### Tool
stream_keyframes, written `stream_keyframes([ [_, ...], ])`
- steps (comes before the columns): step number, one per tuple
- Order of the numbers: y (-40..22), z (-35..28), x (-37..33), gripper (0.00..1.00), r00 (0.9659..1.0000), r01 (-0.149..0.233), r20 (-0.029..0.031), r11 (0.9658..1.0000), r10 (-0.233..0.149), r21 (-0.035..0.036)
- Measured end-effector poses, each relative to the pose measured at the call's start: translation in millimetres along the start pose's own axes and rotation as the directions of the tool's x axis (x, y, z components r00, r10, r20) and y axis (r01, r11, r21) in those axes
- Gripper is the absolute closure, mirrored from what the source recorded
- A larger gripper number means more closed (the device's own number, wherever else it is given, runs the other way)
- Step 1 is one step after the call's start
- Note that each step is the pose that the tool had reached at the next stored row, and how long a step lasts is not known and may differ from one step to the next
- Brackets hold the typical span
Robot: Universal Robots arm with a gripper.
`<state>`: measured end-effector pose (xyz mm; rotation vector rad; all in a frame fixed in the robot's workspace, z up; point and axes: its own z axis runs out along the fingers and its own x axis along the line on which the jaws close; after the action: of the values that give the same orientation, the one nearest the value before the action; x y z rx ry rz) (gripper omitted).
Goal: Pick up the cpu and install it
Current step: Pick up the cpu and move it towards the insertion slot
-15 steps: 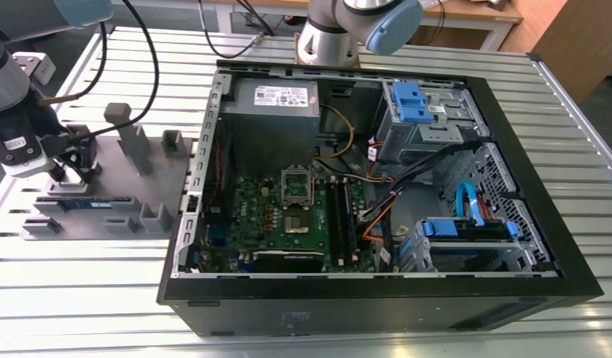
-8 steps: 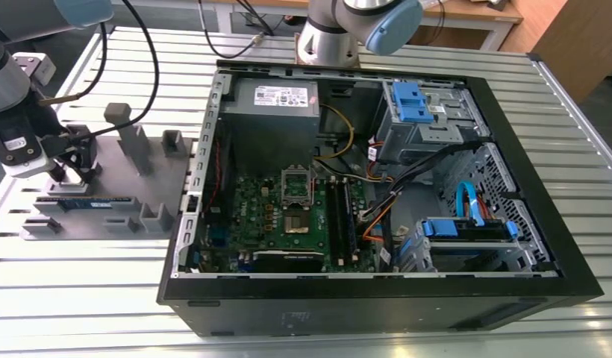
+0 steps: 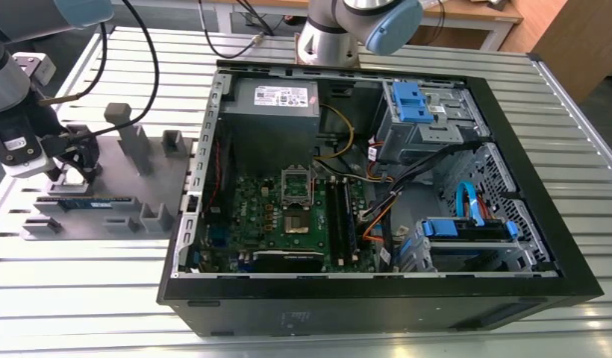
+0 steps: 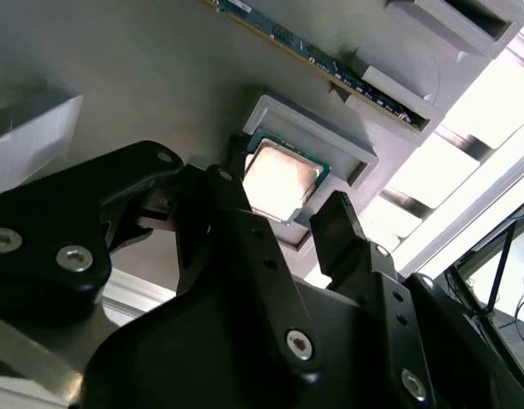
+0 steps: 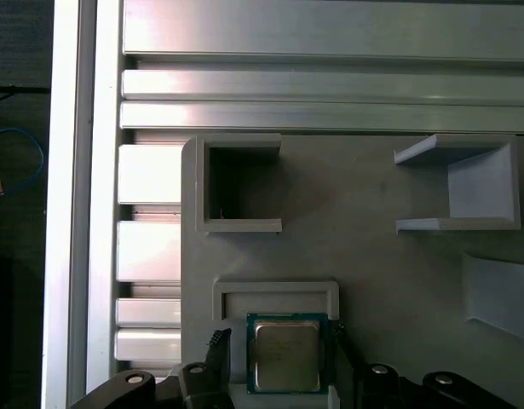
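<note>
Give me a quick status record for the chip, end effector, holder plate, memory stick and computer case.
chip: lying flat in its pocket on the holder plate, not lifted
end effector: open, straddling the chip, not clamped on it
holder plate: grey, at the exterior view's left of the computer case
memory stick: lying in its own slot on the holder plate, apart from the chip
computer case: side panel off, inside exposed

Narrow gaps separate the cpu (image 5: 284,354) from the spread fingers (image 5: 217,348) on both sides; a raised rim (image 5: 274,288) borders it.
</note>
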<state>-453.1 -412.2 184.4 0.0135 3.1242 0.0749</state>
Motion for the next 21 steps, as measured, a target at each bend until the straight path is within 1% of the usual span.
stream_keyframes([
  [1,0.0,0.0,0.0,0.46,1.0,0.0,0.0,1.0,0.0,0.0],
  [2,0.0,0.0,0.0,0.4,1.0,0.0,0.0,1.0,0.0,0.0],
  [19,0.0,0.1,0.2,0.4,1.0,0.0,0.0001,1.0,0.0,0.0],
  [21,0.0,0.0,0.2,0.42,1.0,0.0,0.0001,1.0,0.0,0.0],
])
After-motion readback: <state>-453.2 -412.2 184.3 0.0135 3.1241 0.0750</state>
